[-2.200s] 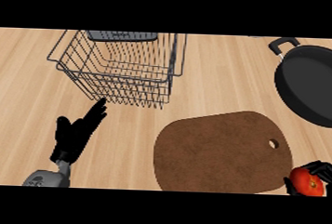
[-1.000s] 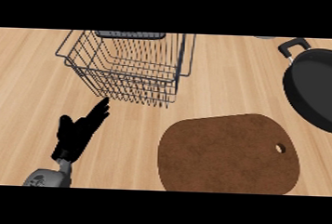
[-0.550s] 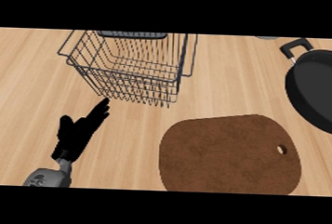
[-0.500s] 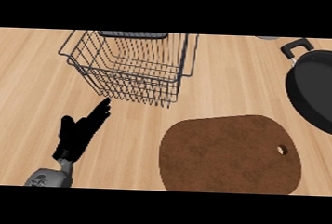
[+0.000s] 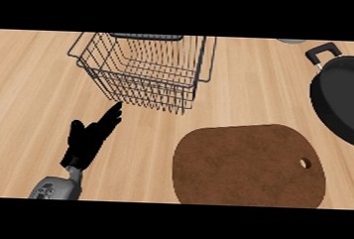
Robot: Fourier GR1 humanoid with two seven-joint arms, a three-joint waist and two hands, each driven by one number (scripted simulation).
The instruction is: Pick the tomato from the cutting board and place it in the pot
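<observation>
Tomato: not visible now. Head view: 2.2 s ago it sat red in the right hand at the lower right edge; hand and tomato are gone from view since, so right hand's state can't be told. Brown rounded wooden cutting board (image 5: 248,166) bare, so pick looks done; black pot (image 5: 342,100) w/ handle at right edge, nothing seen in it. Left hand (image 5: 91,138) rests lower left, fingers straight, holding nothing. Light wood counter (image 5: 35,87); wire basket (image 5: 145,71) behind.

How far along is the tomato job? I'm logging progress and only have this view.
The cutting board lies bare, so the tomato seems already lifted off it. The tomato and the right hand are out of view, so carrying can't be confirmed. The pot shows no tomato in its visible part, so placing looks left. The left hand rests open.
</observation>
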